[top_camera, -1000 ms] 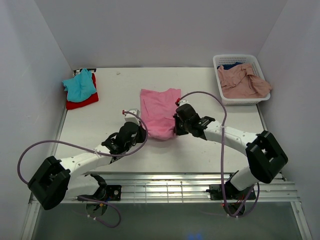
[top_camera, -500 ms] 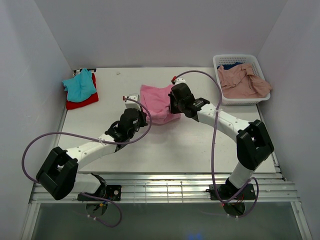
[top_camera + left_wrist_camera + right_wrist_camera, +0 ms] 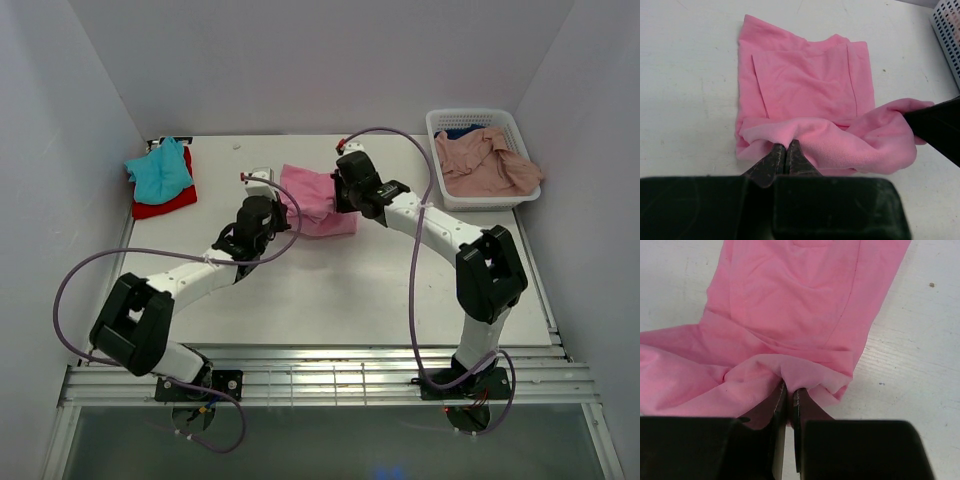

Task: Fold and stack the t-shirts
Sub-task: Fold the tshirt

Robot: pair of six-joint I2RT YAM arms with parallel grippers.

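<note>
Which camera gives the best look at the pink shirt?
The left wrist view: the pink shirt shows nearly whole, with its folded layers and lifted edge plain. The top view shows it small, partly hidden by the right arm. The right wrist view gives only a cropped close-up.

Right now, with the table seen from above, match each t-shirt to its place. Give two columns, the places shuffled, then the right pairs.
Shirts
1. bright pink t-shirt
2. teal t-shirt
3. red t-shirt
4. salmon-pink t-shirt

Places
A. lying in the white basket
B. mid-table, pinched by the left gripper and the right gripper
C. far-left corner, on top of another shirt
D. far-left corner, under another shirt

Pairs: 1-B, 2-C, 3-D, 4-A
</note>
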